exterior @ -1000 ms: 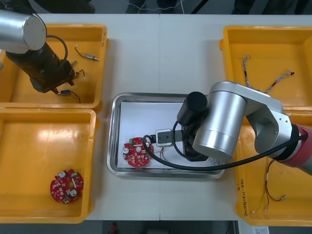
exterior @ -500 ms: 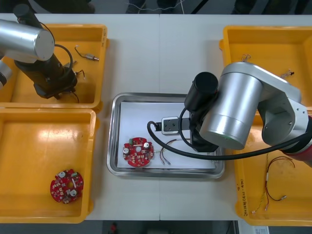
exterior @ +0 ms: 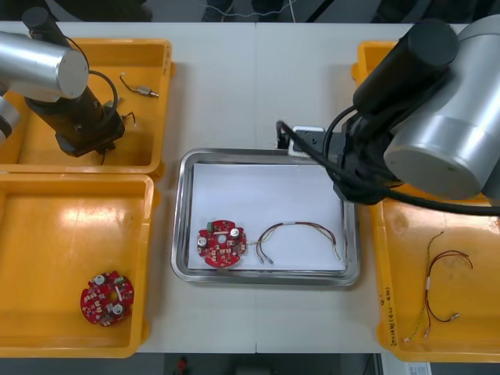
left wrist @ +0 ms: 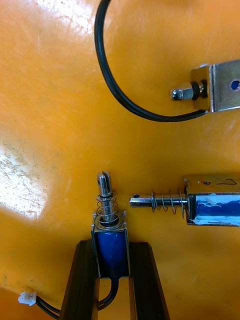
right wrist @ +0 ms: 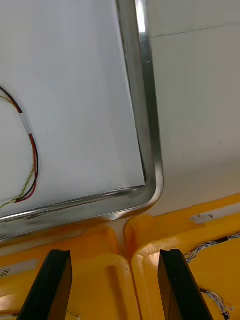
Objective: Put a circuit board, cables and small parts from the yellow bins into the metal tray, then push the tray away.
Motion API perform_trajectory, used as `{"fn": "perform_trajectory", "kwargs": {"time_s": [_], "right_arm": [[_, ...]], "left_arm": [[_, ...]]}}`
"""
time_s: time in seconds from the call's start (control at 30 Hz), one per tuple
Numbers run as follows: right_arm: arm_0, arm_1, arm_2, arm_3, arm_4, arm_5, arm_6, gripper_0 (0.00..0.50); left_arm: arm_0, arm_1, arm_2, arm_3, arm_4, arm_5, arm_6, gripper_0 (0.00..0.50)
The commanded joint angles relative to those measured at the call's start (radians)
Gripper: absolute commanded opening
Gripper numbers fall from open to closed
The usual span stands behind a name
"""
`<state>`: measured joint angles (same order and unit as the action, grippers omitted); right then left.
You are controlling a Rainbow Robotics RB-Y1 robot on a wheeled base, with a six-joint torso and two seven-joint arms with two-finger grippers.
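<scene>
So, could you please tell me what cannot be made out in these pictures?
- Front view: the left arm hides the left hand, shut on a small metal part in the far left bin.
- Front view: the right arm covers the right hand and most of the far right bin.
- Right wrist view: the red and yellow cable runs off the edge.

tray (exterior: 266, 278) sits centre of tabletop (exterior: 258, 86) between bins (exterior: 47, 234) | circuit board (exterior: 221, 244) in tray, cable (exterior: 297, 225) right of it | left hand (left wrist: 111, 247) in far-left bin (exterior: 156, 70) | right hand (right wrist: 115, 257) beside tray's right rim
</scene>
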<state>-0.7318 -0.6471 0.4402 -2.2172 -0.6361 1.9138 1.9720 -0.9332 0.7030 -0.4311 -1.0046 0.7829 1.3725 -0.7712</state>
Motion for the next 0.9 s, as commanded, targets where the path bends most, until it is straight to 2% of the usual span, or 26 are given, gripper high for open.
{"fn": "perform_trajectory", "kwargs": {"time_s": [0.03,0.2,0.43,0.7,0.9], "right_arm": [[0.008,-0.011,-0.087,-0.032,-0.013,0.006,-0.021,0.500],[0.011,-0.032,-0.164,-0.022,0.001,0.006,-0.030,0.500],[0.011,-0.037,-0.302,0.030,0.041,0.006,-0.044,0.500],[0.003,-0.037,-0.426,0.153,0.151,0.006,-0.067,0.500],[-0.032,-0.029,-0.452,0.287,0.190,0.006,-0.073,0.500]], "left_arm": [[-0.029,-0.013,-0.008,-0.002,-0.007,-0.006,0.050,0.000],[-0.030,-0.005,0.037,-0.023,-0.016,0.026,0.041,0.000],[-0.030,0.015,0.120,-0.109,-0.059,0.140,0.026,0.000],[-0.030,0.032,0.155,-0.250,-0.134,0.258,0.018,0.000],[-0.029,0.035,0.170,-0.373,-0.139,0.355,0.015,0.000]]}}
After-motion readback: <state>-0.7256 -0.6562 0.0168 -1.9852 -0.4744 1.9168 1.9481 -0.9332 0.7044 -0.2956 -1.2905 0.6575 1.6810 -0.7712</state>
